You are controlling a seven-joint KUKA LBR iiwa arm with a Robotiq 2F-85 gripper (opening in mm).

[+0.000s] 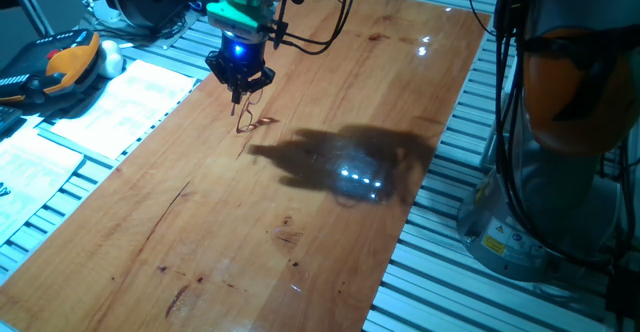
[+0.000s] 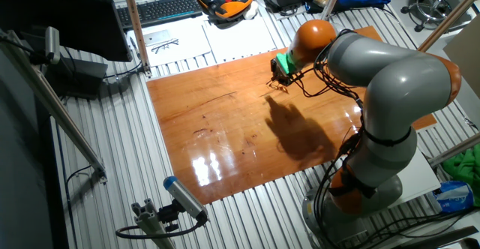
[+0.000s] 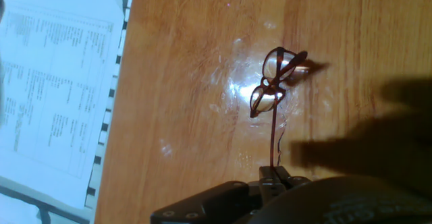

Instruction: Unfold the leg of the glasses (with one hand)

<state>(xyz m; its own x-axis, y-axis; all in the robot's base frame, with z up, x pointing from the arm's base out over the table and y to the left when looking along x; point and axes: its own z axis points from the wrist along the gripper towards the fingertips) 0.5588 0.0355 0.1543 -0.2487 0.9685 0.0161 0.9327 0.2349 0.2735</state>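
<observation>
The glasses [image 3: 275, 82], thin reddish-brown wire with two small oval lenses, hang in the air over the wooden table [image 1: 300, 222] near its far edge, one leg stretched out straight from the frame into my gripper [image 3: 277, 175], whose fingers are pinched narrow on the leg's tip. Only my hand view resolves lenses and leg. In one fixed view the glasses [image 1: 250, 122] are a faint wire loop under the blue-lit gripper [image 1: 239, 94]; the other fixed view shows the bulky arm [image 2: 375, 69] reaching over the table.
</observation>
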